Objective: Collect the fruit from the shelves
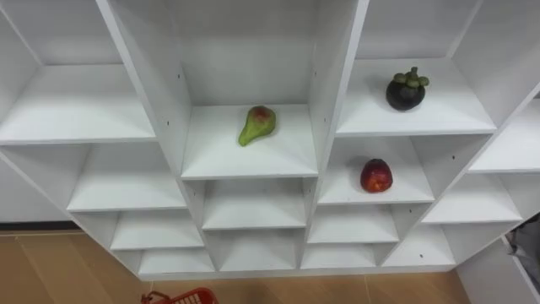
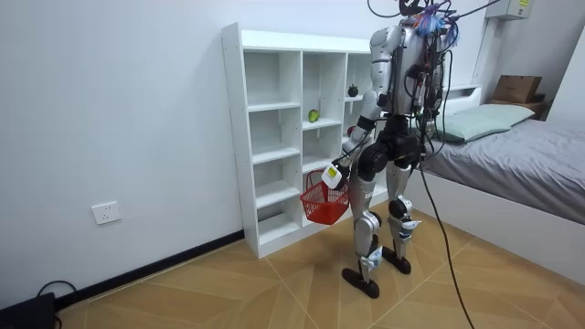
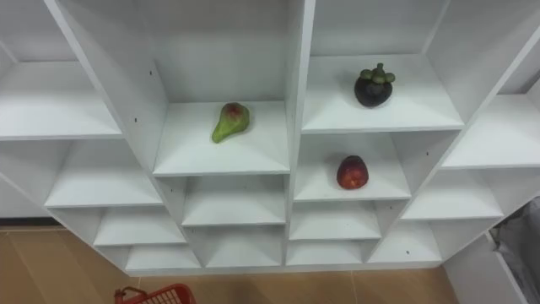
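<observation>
The robot stood upright on the wooden floor (image 2: 228,283) facing the white closet (image 1: 245,160), close before its open compartments, with a bed (image 2: 521,155) behind it at the room view's right. Its left hand (image 2: 336,172) hung low at its side, clenched round the handle of a red basket (image 2: 324,203), which dangled beneath the hand, clear of the floor and just in front of the lower shelves; from the head camera the rim of that basket peeked in at the bottom edge, left of centre. Three fruits lay in the closet, none of them in the basket as far as could be seen. A green pear (image 1: 256,125) with a red blush lay on its side on a shelf in the middle column, stem end pointing down to the left. In the next column to the right, a dark mangosteen (image 1: 407,89) with a green cap sat upright on a shelf a little higher than the pear's. Directly below it, one compartment down in the same column, rested a red fruit (image 1: 376,176), near the middle of its shelf. The three fruits were well apart from one another and from the hand
</observation>
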Controlling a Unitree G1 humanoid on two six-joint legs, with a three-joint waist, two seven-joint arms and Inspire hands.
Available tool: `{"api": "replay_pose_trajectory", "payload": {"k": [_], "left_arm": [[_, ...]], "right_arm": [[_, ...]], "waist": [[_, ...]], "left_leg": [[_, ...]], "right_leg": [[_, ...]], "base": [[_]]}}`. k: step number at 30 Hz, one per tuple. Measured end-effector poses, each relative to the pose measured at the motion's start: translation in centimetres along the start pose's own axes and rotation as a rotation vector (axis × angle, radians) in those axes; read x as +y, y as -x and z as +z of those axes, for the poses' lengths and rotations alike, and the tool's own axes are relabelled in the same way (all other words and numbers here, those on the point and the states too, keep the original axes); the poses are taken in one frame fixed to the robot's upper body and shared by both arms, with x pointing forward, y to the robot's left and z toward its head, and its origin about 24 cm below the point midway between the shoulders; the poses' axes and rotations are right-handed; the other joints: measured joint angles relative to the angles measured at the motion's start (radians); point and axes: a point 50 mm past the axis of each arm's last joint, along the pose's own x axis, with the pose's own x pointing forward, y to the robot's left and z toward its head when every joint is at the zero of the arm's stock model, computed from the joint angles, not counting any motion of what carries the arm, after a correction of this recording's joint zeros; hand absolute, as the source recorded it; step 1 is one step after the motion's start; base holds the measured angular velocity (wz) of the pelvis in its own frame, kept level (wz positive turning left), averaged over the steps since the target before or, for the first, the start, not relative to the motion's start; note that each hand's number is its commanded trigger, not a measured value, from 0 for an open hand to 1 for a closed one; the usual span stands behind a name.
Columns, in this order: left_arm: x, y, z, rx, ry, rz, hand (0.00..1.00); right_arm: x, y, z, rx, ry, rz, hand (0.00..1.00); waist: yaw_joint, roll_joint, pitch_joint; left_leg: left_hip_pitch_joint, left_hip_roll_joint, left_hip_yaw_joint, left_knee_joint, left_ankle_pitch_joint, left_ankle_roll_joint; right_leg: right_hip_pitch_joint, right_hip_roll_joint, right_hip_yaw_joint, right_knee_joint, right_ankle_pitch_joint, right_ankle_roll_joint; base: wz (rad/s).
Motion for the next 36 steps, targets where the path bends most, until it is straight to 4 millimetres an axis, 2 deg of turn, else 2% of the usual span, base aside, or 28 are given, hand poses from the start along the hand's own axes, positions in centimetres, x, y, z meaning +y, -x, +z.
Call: {"api": "replay_pose_trajectory", "payload": {"k": [18,28,34,36], "left_arm": [[0.1,0.0,-0.2,0.014,0.004,0.001,1.00],[0.5,0.0,-0.1,0.012,0.000,0.009,1.00],[0.6,-0.1,0.1,0.000,-0.001,0.023,1.00],[0.7,-0.1,0.3,-0.011,-0.002,0.032,1.00]], "right_arm": [[0.0,-0.1,0.2,0.008,0.026,-0.013,0.00],[0.0,-0.2,0.7,-0.002,0.052,-0.044,0.00],[0.1,-0.2,1.5,-0.062,0.104,-0.053,0.00],[0.4,-0.1,2.2,-0.112,0.142,-0.046,0.00]], "waist": [[0.003,-0.003,0.0014],[0.001,0.001,0.0036],[0.000,0.003,0.0039],[0.000,0.001,0.0014]], "left_leg": [[0.004,0.000,0.002,0.000,0.000,0.000],[0.003,0.000,0.003,0.000,-0.002,0.000],[0.001,0.000,0.005,0.000,-0.002,0.000],[-0.008,0.000,0.007,0.001,-0.001,0.001]], "right_leg": [[0.001,0.000,0.005,0.002,0.000,0.000],[-0.001,0.000,0.005,0.001,0.000,0.000],[-0.004,0.001,0.008,0.002,0.000,0.000],[-0.017,0.001,0.011,0.007,0.000,0.000]], "base": [[0.00],[0.00],[0.00],[-0.02]]}}
